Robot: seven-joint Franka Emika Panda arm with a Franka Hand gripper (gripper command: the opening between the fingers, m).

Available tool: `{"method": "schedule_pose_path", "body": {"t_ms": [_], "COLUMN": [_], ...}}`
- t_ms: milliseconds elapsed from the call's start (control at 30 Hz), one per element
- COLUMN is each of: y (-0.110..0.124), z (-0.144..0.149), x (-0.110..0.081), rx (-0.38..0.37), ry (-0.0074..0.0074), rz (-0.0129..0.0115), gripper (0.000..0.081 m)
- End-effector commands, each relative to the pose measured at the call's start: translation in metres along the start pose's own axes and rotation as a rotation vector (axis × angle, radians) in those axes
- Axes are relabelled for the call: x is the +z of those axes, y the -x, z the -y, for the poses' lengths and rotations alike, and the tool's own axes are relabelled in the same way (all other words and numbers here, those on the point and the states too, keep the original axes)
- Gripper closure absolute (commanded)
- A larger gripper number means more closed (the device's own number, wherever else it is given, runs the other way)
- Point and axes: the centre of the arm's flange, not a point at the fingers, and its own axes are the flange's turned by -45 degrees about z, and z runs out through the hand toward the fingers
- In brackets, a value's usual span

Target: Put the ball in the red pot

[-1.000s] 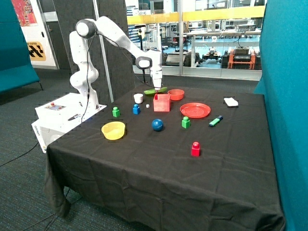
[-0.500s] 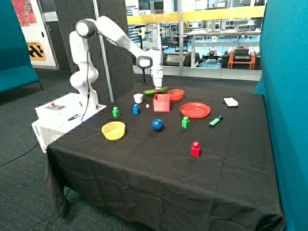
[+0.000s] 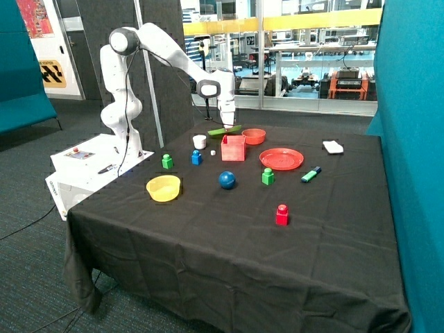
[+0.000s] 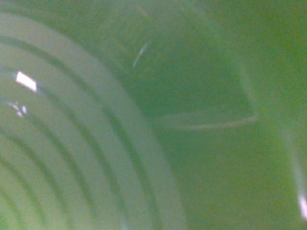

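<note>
We saw bare cloth all around the ball [image 3: 227, 180], so it lay reachable from above and from each side. The green block [image 3: 268, 176] stood near it, the yellow bowl [image 3: 164, 187] further off. The red pot [image 3: 233, 148] stood open-topped, hemmed by the red bowl [image 3: 254, 136], the red plate [image 3: 281, 159] and the green dish [image 3: 224, 130] (the gripper [image 3: 227, 123] sat low over that).

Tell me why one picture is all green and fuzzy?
In the wrist view, the camera sits so close to a green plate that it fills the picture, out of focus, with little white glints. In the outside view, the claw is right at that plate, and the table looks clear.
</note>
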Motion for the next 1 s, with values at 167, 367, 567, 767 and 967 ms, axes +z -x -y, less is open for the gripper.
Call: {"method": "schedule_pose_path", "body": {"t_ms": [167, 367, 567, 767, 967], "y": [0.003, 0.002, -0.001, -0.010, -0.015], "z": [0.004, 0.004, 0.003, -0.010, -0.016], "x": [-0.004, -0.008, -0.019, -0.047, -0.063], "rx": [-0.021, -0.023, -0.022, -0.014, -0.013], "ry": [-0.0038, -0.0038, -0.0038, -0.0039, -0.0039], "rz": [-0.0037, -0.0037, -0.0037, -0.0037, -0.0037], "gripper": [0.0026, 0.0044, 0.0174, 0.0290, 0.0314]}}
